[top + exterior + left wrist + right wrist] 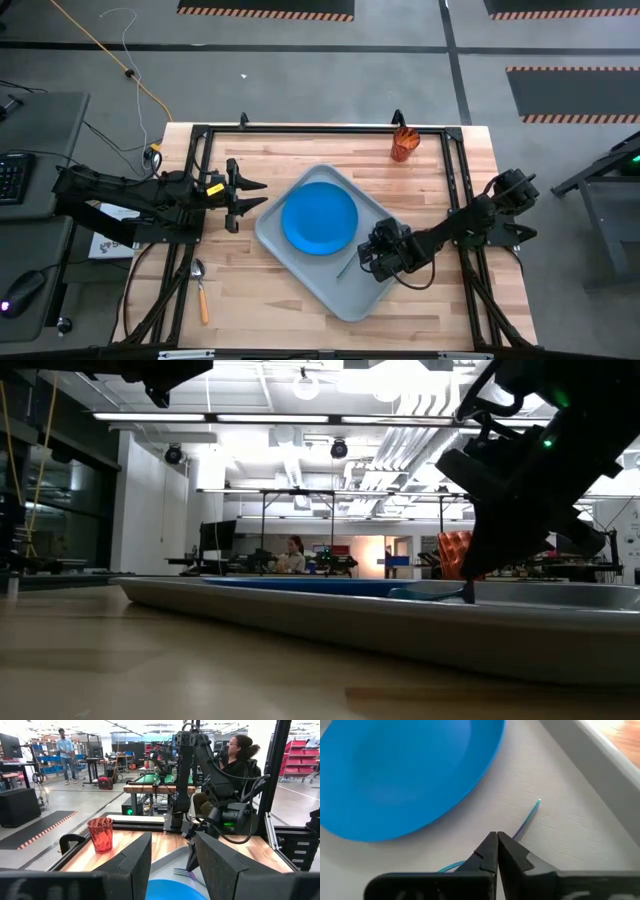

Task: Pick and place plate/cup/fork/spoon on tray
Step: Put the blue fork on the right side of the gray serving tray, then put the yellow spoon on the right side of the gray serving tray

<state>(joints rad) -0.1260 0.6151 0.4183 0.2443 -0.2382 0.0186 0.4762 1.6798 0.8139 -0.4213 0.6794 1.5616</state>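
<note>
Right pincer [496, 851] sits closed over the fork [527, 817] on the tray [310, 288], beside the plate [319, 219], likely gripping it; left pincer [243, 197] waits part-open, empty, near the table's left edge; cup [402, 144] and spoon [200, 290] remain off-tray

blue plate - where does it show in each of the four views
High view: blue plate in the middle, on the grey tray.
Low view: thin blue strip above the tray's rim.
Left wrist view: blue arc at the bottom edge.
Right wrist view: upper left.
Shared landmark: the tray.
</note>
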